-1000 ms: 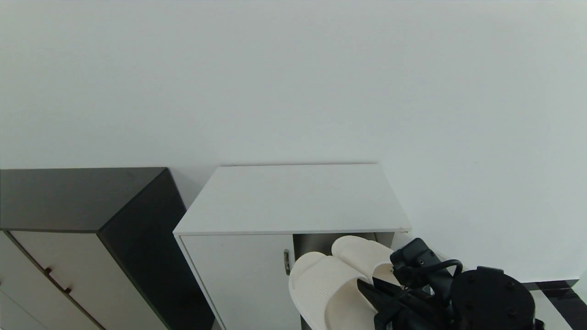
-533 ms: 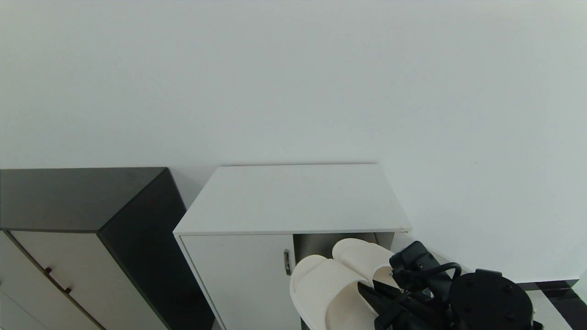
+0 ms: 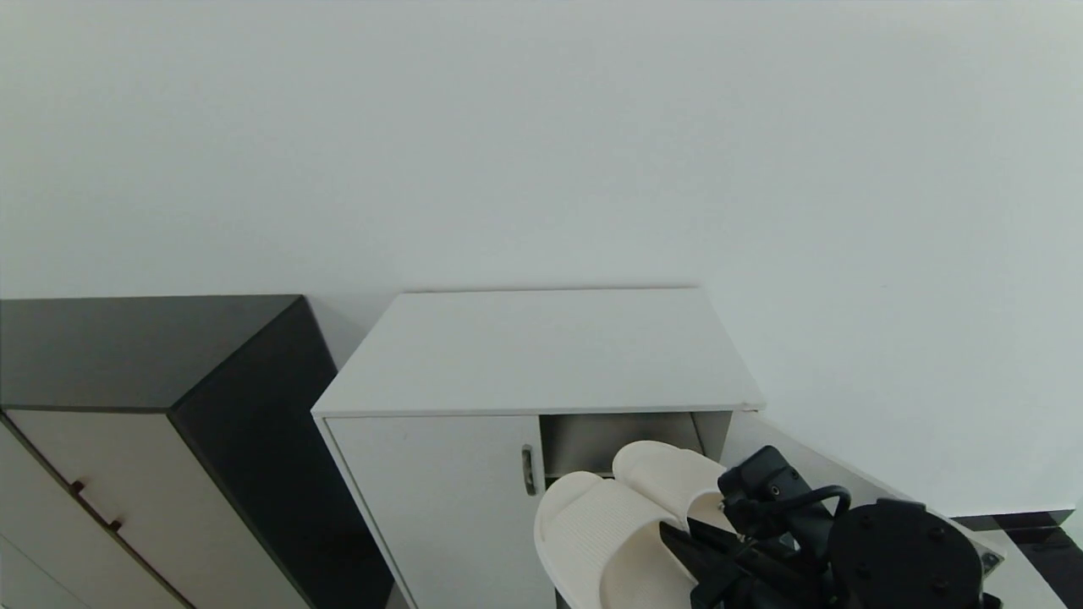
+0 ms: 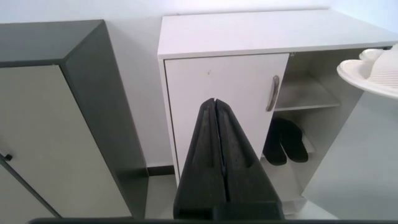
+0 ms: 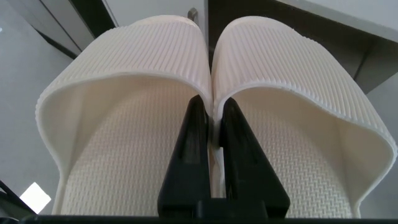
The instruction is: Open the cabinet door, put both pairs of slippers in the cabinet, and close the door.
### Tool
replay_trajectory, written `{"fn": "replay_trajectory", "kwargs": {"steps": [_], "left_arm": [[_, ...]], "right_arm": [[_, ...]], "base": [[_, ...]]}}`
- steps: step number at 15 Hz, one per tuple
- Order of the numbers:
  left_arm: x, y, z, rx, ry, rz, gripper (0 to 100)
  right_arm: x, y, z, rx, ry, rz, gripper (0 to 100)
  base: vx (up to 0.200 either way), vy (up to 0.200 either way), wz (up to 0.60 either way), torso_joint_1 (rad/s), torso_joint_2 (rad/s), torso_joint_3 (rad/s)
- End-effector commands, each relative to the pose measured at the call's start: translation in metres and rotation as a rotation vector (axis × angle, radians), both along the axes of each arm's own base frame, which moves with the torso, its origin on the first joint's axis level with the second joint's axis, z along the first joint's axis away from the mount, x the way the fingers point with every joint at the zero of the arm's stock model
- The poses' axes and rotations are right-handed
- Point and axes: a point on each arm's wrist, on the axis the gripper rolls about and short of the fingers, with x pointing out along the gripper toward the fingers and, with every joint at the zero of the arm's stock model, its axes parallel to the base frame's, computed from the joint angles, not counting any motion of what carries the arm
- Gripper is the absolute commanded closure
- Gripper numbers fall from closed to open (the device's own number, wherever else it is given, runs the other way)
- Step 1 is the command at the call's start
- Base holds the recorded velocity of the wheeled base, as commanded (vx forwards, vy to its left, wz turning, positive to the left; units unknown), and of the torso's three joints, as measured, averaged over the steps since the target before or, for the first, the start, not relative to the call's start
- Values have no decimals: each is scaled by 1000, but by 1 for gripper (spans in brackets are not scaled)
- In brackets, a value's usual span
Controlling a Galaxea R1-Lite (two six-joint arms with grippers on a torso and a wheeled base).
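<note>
A pair of white ribbed slippers [image 3: 622,516] hangs side by side in front of the open right half of the white cabinet [image 3: 541,351], toes toward the opening. My right gripper [image 5: 212,118] is shut on the two touching inner walls of the white slippers [image 5: 149,81]; its arm comes in at the lower right. The cabinet's left door [image 4: 221,102] is closed, with a metal handle [image 4: 272,93]. A dark pair of slippers [image 4: 286,140] lies on a lower shelf inside. My left gripper [image 4: 215,104] is shut on nothing, held off in front of the closed door.
A dark cabinet [image 3: 144,355] with pale drawer fronts stands just left of the white one. A plain wall rises behind both. The swung-open right door [image 4: 354,168] stands to the right of the opening. An upper shelf [image 4: 308,93] inside is bare.
The head camera has shifted, so the cabinets sit higher in the picture. Against the cabinet, the white slippers in my right gripper now hang a little lower, before the opening.
</note>
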Motion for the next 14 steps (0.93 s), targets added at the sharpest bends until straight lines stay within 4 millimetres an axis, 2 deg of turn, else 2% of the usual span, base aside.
{"fn": "replay_trajectory", "kwargs": {"steps": [1, 14], "left_arm": [[0, 0, 0, 0, -1, 1, 100], [0, 0, 0, 0, 2, -1, 100]], "right_arm": [[0, 0, -2, -8, 5, 0, 100], [0, 0, -4, -14, 9, 0, 100]], "base": [[0, 0, 0, -163, 378, 203], [0, 0, 0, -210, 507, 290]]}}
